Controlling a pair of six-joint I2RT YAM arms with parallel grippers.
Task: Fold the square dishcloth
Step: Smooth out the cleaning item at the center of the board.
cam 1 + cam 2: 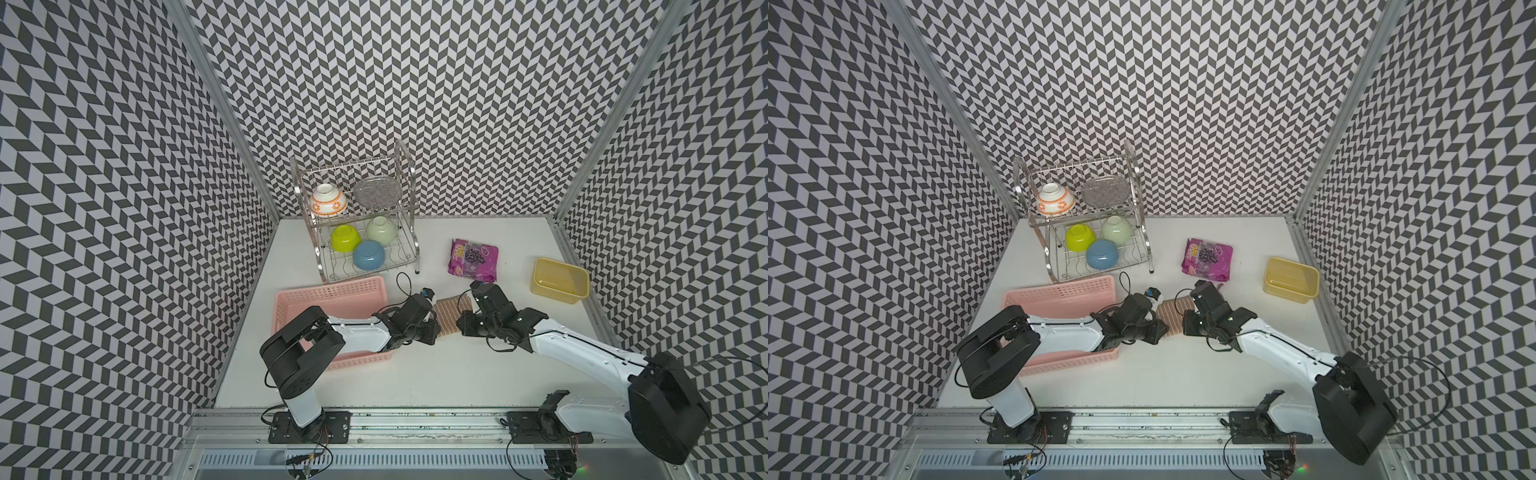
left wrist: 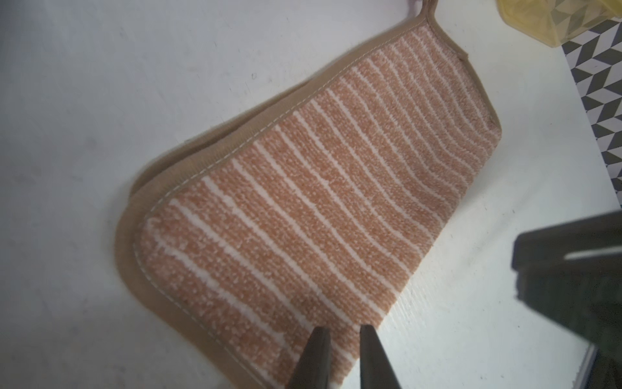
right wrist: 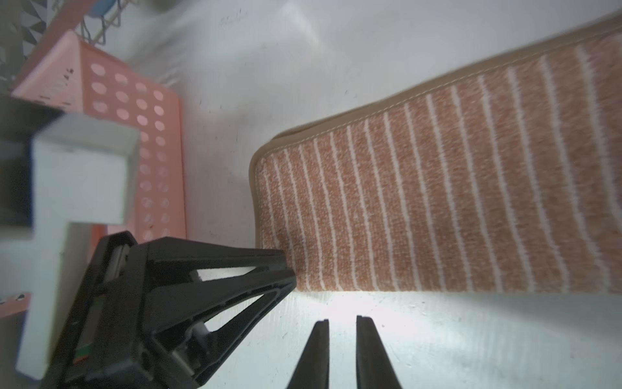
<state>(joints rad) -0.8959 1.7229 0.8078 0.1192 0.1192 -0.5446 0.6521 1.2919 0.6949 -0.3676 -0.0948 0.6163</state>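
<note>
The square dishcloth (image 1: 449, 316) (image 1: 1172, 318) lies folded in half on the white table, between my two arms. It is tan-brown with thin pale stripes and darker edging (image 2: 215, 158), and a small loop (image 2: 428, 7) sticks out at one corner. The tips of my left gripper (image 2: 345, 328) hover at the cloth's (image 2: 319, 202) near corner beside the fold. A narrow gap shows between them and they pinch nothing. My right gripper (image 3: 341, 320) is over bare table just short of the cloth's (image 3: 437, 202) folded edge, slightly open and empty. The left fingers (image 3: 235, 266) reach the cloth next to it.
A pink basket (image 1: 332, 291) (image 3: 154, 134) stands left of the cloth, partly under my left arm. Behind it is a wire dish rack (image 1: 409, 232) holding several bowls. A purple snack packet (image 1: 473, 259) and a yellow tub (image 1: 559, 280) (image 2: 538, 20) sit at the back right.
</note>
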